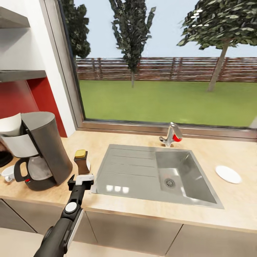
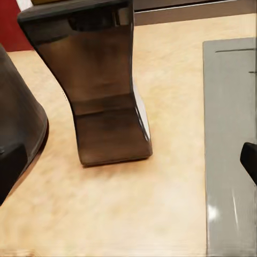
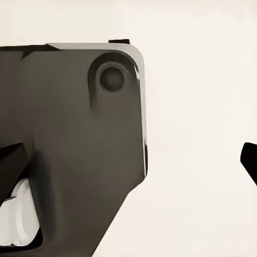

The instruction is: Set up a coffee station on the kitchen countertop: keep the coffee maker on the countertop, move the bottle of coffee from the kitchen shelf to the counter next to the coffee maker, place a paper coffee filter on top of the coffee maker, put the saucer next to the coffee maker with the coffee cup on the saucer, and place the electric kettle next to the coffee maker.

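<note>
The dark grey coffee maker (image 1: 41, 150) stands on the countertop at the left, with a white paper filter (image 1: 10, 125) in its top. Just to its right, the brown coffee bottle (image 1: 81, 161) with a yellow lid stands upright on the counter; in the left wrist view the bottle (image 2: 104, 85) is close ahead. My left gripper (image 1: 81, 177) is open just in front of the bottle, not touching it. A white cup (image 1: 8, 173) sits left of the coffee maker. The white saucer (image 1: 228, 174) lies at the far right. My right gripper (image 3: 131, 158) is open, facing a dark robot part.
A steel sink (image 1: 121, 167) with a drainboard is set into the wooden countertop (image 1: 228, 150), with a faucet (image 1: 172, 135) behind it. A large window runs along the back. Grey shelves (image 1: 18, 75) hang at the upper left, and a black object (image 1: 3, 157) shows at the left edge.
</note>
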You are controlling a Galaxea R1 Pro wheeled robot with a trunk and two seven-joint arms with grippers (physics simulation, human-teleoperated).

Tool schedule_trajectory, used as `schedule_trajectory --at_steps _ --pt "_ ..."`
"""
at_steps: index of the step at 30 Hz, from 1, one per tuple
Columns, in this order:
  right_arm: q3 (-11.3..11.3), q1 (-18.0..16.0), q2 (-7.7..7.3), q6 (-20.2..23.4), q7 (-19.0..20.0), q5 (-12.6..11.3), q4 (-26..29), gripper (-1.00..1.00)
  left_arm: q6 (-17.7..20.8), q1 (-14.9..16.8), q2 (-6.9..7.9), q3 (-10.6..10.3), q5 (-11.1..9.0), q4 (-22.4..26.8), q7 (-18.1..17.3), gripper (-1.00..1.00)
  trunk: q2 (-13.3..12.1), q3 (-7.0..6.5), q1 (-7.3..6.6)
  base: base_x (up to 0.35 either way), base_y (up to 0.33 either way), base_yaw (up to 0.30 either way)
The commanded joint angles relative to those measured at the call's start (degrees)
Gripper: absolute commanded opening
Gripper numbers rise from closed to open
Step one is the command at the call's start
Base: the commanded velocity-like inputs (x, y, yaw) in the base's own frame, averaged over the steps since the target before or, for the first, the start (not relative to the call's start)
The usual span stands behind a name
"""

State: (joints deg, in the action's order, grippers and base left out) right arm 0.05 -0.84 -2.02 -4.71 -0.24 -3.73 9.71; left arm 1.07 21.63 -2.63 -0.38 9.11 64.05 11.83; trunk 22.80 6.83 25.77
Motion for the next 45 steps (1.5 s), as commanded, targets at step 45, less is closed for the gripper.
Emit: schedule_trajectory --at_steps 45 --pt "0.04 -0.04 0.0 -0.23 0.13 -0.32 0.4 1.0 -14.33 -19.11 4.3 6.28 -4.58 -31.56 -0.93 1.0 0.12 0.12 0.01 -0.123 0.026 0.138"
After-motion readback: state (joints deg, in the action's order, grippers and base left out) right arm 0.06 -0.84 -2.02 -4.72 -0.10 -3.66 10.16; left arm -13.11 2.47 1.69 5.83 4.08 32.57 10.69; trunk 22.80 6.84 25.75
